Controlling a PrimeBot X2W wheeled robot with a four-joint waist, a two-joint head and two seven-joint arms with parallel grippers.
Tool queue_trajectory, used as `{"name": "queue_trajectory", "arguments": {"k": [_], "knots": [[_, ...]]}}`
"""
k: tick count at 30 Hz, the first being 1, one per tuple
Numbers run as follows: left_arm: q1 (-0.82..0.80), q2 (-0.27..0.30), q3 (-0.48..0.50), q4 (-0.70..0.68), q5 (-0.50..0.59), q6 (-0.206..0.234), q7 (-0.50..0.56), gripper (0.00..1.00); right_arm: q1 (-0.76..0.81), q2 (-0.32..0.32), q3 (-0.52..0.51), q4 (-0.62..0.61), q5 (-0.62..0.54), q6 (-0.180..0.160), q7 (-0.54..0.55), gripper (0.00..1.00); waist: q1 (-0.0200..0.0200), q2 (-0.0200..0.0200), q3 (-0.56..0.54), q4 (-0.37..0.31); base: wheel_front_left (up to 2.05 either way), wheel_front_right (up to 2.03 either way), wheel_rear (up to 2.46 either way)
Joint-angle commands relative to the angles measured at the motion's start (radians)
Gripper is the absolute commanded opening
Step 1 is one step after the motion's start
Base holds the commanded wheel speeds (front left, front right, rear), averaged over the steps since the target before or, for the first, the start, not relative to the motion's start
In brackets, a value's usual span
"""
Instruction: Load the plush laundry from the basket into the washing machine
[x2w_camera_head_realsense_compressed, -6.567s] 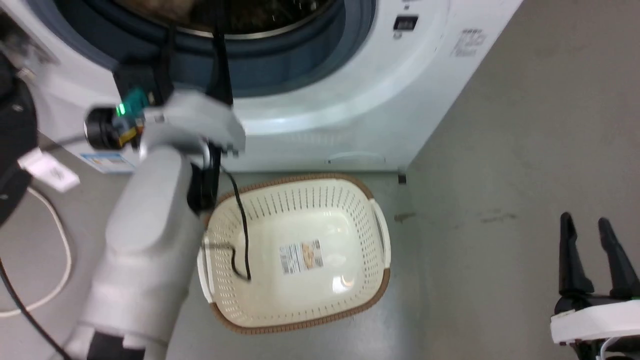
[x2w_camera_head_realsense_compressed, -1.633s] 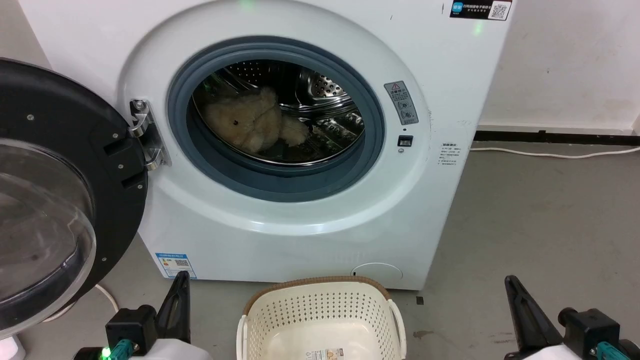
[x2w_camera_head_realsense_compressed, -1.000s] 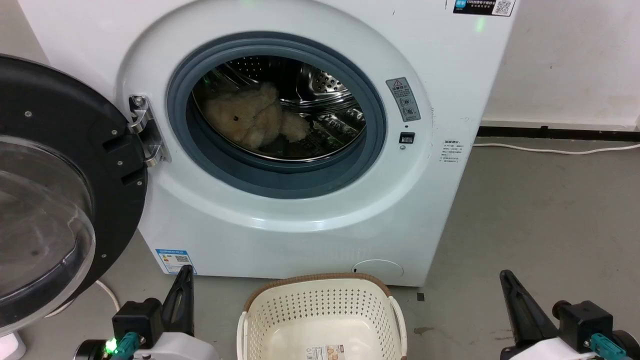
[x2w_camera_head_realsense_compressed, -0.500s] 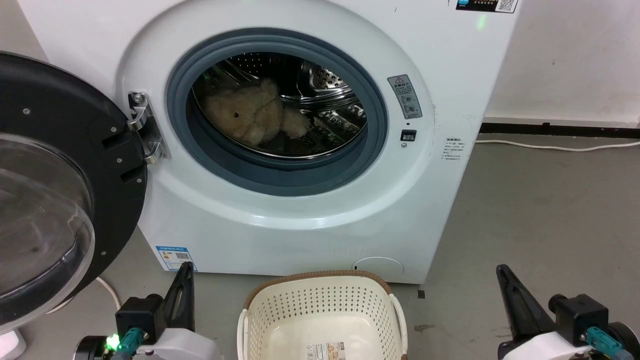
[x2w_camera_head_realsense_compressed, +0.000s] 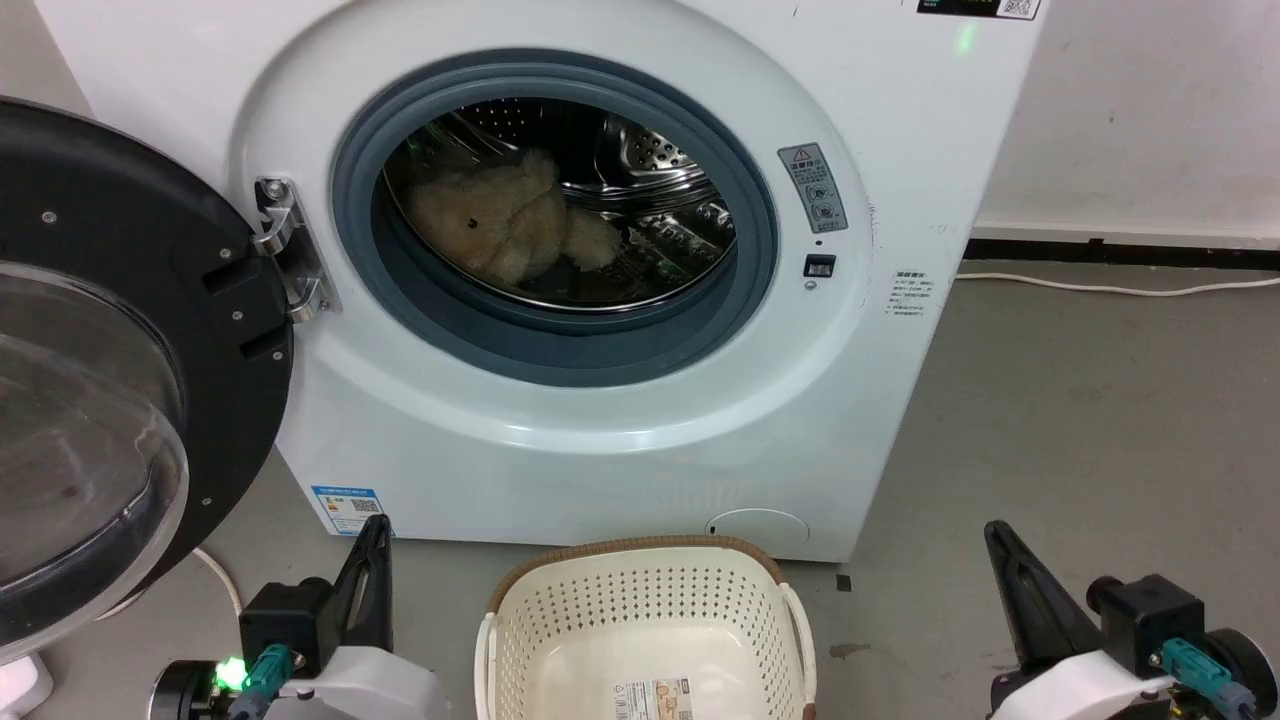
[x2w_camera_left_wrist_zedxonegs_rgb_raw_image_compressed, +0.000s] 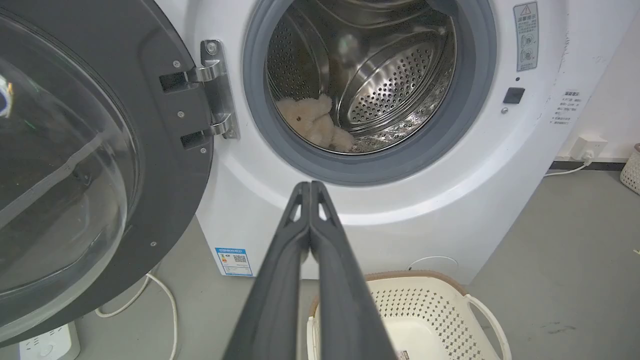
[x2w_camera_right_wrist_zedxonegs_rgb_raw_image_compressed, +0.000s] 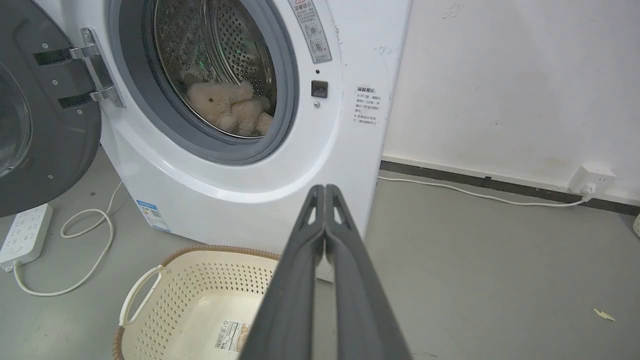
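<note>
The beige teddy bear (x2w_camera_head_realsense_compressed: 500, 225) lies inside the steel drum of the white washing machine (x2w_camera_head_realsense_compressed: 620, 420), low on the drum's left side; the bear (x2w_camera_left_wrist_zedxonegs_rgb_raw_image_compressed: 312, 121) and the bear (x2w_camera_right_wrist_zedxonegs_rgb_raw_image_compressed: 225, 107) show through the opening in both wrist views. The round door (x2w_camera_head_realsense_compressed: 110, 370) hangs wide open at the left. The cream basket (x2w_camera_head_realsense_compressed: 645, 625) stands on the floor before the washer, with nothing but its label inside. My left gripper (x2w_camera_head_realsense_compressed: 372, 545) is shut and holds nothing, low left of the basket. My right gripper (x2w_camera_head_realsense_compressed: 1000, 550) is shut and holds nothing, low right.
A white power strip (x2w_camera_right_wrist_zedxonegs_rgb_raw_image_compressed: 25, 232) and its looped cable (x2w_camera_right_wrist_zedxonegs_rgb_raw_image_compressed: 85, 240) lie on the floor under the open door. Another white cable (x2w_camera_head_realsense_compressed: 1110, 288) runs along the wall's base at the right. Bare grey floor stretches right of the washer.
Since 6.6 s ago the left arm has drawn back from the drum to the lower left, leaving the bear inside. Over the last second the head view has tilted slightly; the bear has not moved.
</note>
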Motion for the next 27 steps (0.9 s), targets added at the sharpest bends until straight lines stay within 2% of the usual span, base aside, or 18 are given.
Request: {"name": "queue_trajectory", "arguments": {"k": [1, 27], "knots": [[-0.017, -0.005, 0.005, 0.002, 0.013, -0.005, 0.004, 0.0, -0.022, -0.001, 0.003, 0.004, -0.008, 0.001, 0.001, 0.0, -0.0001, 0.0, 0.001, 0.0, 0.0, 0.0, 0.0], [-0.038, -0.061, 0.056, 0.003, 0.106, -0.041, 0.034, 0.0, -0.065, -0.002, 0.007, 0.022, -0.035, 0.001, 0.019, 0.0, -0.0001, 0.0, 0.018, 0.004, 0.0, 0.0, 0.0]]}}
